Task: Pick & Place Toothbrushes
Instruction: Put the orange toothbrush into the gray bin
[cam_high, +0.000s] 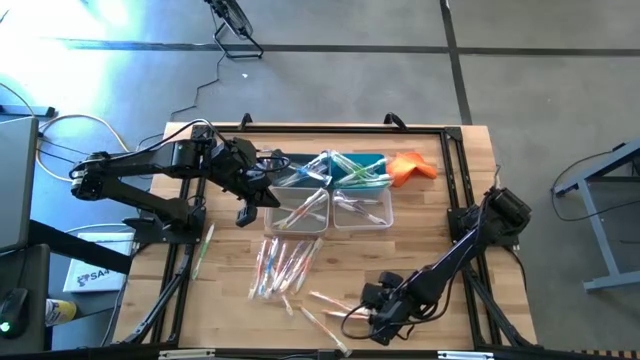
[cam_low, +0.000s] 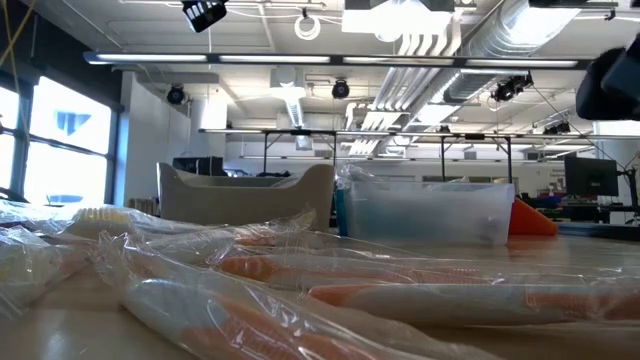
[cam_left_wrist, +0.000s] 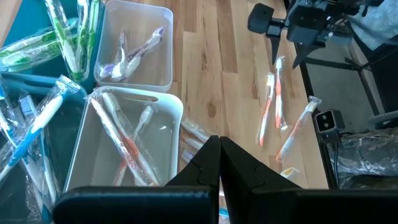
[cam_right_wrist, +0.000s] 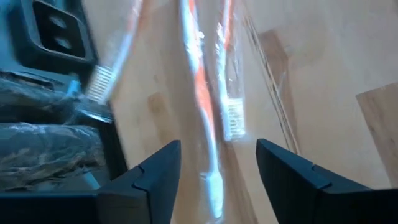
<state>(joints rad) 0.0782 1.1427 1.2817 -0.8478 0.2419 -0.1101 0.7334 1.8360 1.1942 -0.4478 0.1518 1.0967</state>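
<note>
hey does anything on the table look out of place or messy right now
Yes: one green toothbrush lies alone by the table's left edge, apart from the loose pile mid-table. An orange cloth sits crumpled beside the bins.

This is a robotics lab or workshop set in a large open industrial hall. The low view looks past the wooden table (cam_high: 420, 200) into a wide room with an exposed ceiling of silver ducts (cam_low: 480, 40), pipes and long strip lights (cam_low: 300, 60), tall windows (cam_low: 60, 140) on one side, and rows of benches with a monitor (cam_low: 590, 178) far back. From above, the floor is bare grey concrete (cam_high: 540, 90) with loose cables (cam_high: 210, 85), and dark robot arms are clamped to the table.
</note>
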